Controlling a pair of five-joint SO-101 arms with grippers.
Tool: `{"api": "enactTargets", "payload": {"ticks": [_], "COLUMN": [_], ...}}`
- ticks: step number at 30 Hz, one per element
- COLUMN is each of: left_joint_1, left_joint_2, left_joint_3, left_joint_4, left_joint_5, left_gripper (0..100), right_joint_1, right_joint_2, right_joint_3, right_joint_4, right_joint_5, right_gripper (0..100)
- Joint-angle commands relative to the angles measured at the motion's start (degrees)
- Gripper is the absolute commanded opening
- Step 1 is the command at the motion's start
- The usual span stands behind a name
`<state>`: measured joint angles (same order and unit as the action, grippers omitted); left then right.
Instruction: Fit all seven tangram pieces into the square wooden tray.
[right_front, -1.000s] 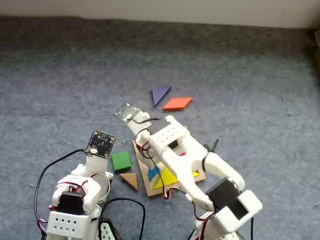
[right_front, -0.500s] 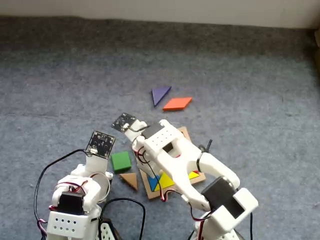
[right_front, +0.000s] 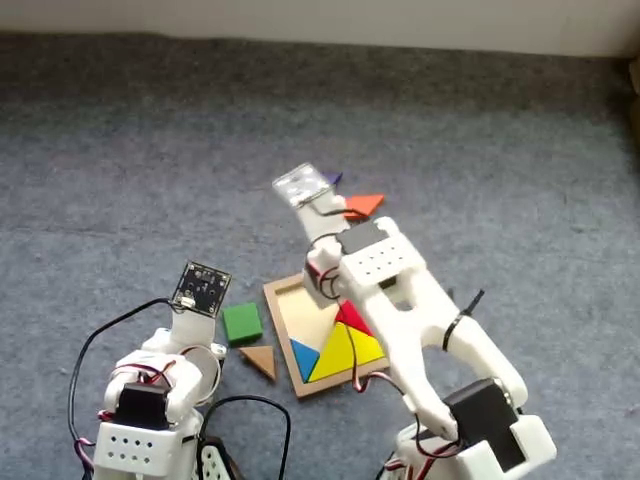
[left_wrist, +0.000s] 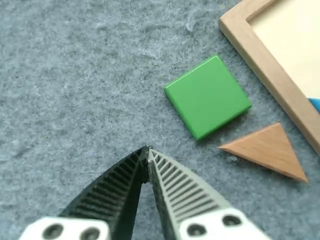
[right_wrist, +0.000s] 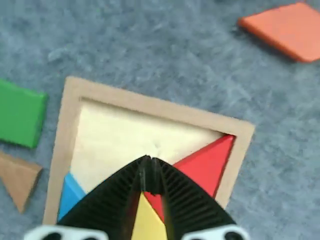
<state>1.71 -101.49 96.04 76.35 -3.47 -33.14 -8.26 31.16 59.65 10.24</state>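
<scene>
The right gripper (right_wrist: 150, 162) is seen closed and empty over the tray (right_wrist: 150, 107); the left gripper (left_wrist: 148, 152) is closed, empty, near the green square (left_wrist: 207, 96).

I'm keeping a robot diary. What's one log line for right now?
tray: red, yellow, blue in | out: green square, brown triangle, orange, purple | left claw: shut, by green square | right claw: shut, over tray

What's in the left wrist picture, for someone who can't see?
A green square lies on grey carpet beside a brown triangle, both just outside a corner of the wooden tray. The left hand, shut, points at the square without touching it.
</scene>
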Motion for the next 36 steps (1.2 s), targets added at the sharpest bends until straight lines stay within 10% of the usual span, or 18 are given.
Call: {"api": "enactTargets", "payload": {"ticks": [1, 9, 36], "left_joint_1": [-0.7, -0.7, -0.7], "left_joint_2": [-1.7, -1.7, -1.7], "left_joint_3": [1.2, 1.2, 1.2], "left_joint_4": [0.4, 0.4, 0.4], "left_joint_5": [-0.4, -0.4, -0.4], "left_gripper": [1, 1, 1], "right_joint_1": [4.4, 5.1, 8.0], "right_joint_2": [-1.8, 10.3, 29.8], "right_joint_3": [-5.1, -18.8, -37.3], "right_joint_4": [-4.5, -7.0, -10.0], "right_joint_5": [-6.4, -16.1, -16.3], "right_gripper": [2.3, 25.1, 25.4]}}
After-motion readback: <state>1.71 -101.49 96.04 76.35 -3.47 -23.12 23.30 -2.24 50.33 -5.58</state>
